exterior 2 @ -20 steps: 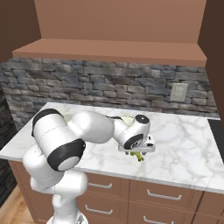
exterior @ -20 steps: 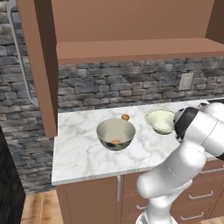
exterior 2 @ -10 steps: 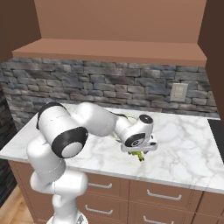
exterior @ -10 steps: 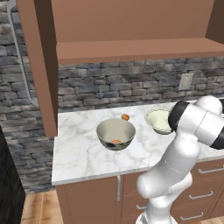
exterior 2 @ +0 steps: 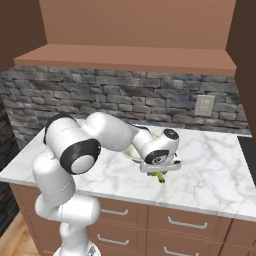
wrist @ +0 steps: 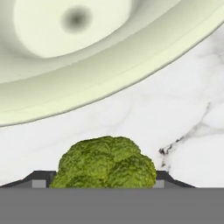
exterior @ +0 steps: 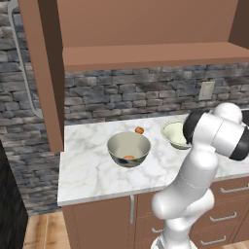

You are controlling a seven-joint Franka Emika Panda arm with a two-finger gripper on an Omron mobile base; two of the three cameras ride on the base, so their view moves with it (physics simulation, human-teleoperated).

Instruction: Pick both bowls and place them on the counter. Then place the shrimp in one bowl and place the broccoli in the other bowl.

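Up close, broccoli [wrist: 106, 162] between fingers [wrist: 40, 178]; shrimp [exterior: 129, 157] in larger bowl [exterior: 128, 149].

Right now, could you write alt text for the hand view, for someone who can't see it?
A lumpy green broccoli floret sits on the white marble counter between the fingers, whose dark tips flank it. Above it curves the rim of the pale cream-green bowl.

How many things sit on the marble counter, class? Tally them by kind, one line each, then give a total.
Bowls: 2, grey-green bowl and cream-green bowl
Shrimp: 1, shrimp in the grey-green bowl
Broccoli: 1, broccoli
Orange-brown ball: 1, ball
Total: 5
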